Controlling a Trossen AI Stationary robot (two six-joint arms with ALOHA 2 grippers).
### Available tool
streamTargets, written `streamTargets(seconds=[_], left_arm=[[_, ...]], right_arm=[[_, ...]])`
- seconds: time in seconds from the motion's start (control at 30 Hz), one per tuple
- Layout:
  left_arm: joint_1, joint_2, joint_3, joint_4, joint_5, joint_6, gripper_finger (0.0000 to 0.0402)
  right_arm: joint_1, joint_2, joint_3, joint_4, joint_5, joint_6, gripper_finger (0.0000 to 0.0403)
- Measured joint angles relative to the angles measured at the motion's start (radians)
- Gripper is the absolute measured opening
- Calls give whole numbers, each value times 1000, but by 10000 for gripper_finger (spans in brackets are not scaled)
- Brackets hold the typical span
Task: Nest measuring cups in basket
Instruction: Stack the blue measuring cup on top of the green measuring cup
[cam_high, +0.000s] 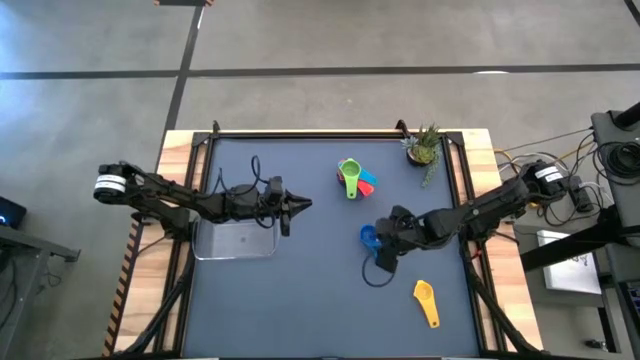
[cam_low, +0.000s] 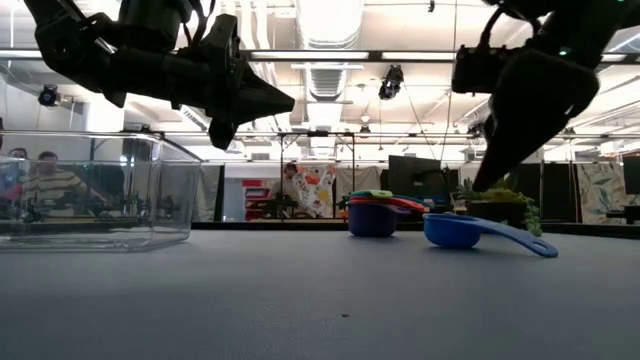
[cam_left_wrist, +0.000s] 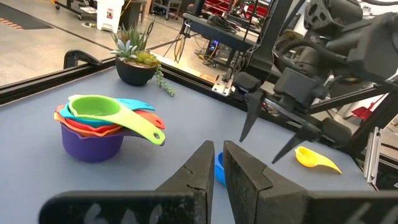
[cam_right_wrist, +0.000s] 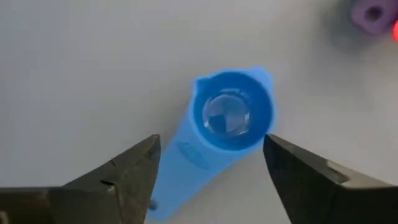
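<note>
High view: right hand (cam_high: 376, 243) hovers with fingers apart over a blue measuring cup (cam_high: 370, 237) lying on the surface (cam_high: 310, 300). Left hand (cam_high: 297, 206), fingers together, hangs beside the clear basket (cam_high: 236, 241). Other cups sit stacked (cam_high: 354, 180) near a plant (cam_high: 424, 146).

Blue cup (cam_right_wrist: 231, 118), yellow cup (cam_high: 426, 301), lime-green-topped stack (cam_left_wrist: 102, 124), clear basket (cam_high: 236, 242), dark-blue table (cam_high: 310, 290).
</note>
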Motion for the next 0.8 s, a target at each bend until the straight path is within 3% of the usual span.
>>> streamTargets(seconds=[0.37,0.63,0.8], left_arm=[[0,0,0,0,0,0,17],[0,0,0,1,0,0,17],[0,0,0,2,0,0,17]], right_arm=[[47,0,-69,74,46,97,361],[47,18,-127,192,61,136,368],[47,106,-126,198,62,156,368]])
